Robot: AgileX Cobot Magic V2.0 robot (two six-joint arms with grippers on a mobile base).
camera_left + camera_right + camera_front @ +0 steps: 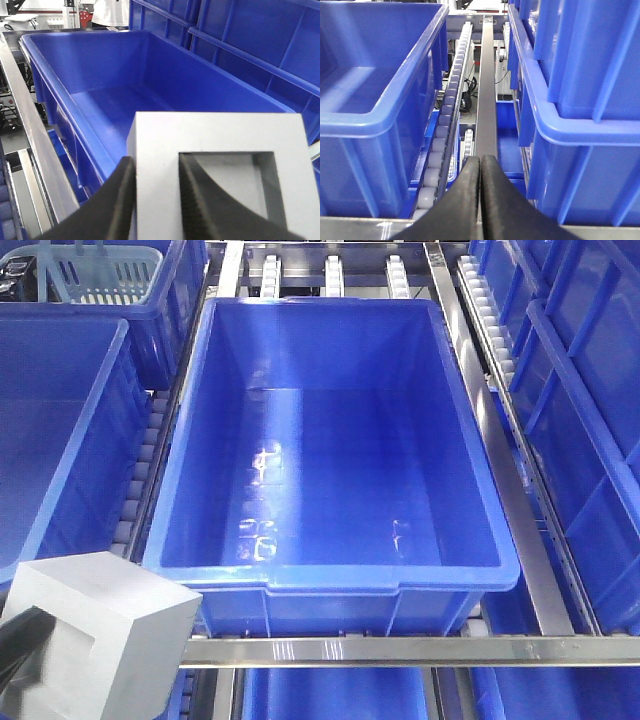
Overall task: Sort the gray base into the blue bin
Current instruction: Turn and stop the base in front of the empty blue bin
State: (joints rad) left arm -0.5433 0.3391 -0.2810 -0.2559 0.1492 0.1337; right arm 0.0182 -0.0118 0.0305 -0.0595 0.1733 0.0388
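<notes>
I have the large, deep royal-blue plastic bin filling the middle of the front view, its glossy floor catching the lights. The matte gray cube-like base is outside it, just off the near left corner and partly over the steel crossbar, carried by my left gripper. Its black jaws are clamped on one wall of the block — one finger in the square recess, one outside. My right gripper hangs above a long steel rail — jaws pressed together, gripping nothing.
</notes>
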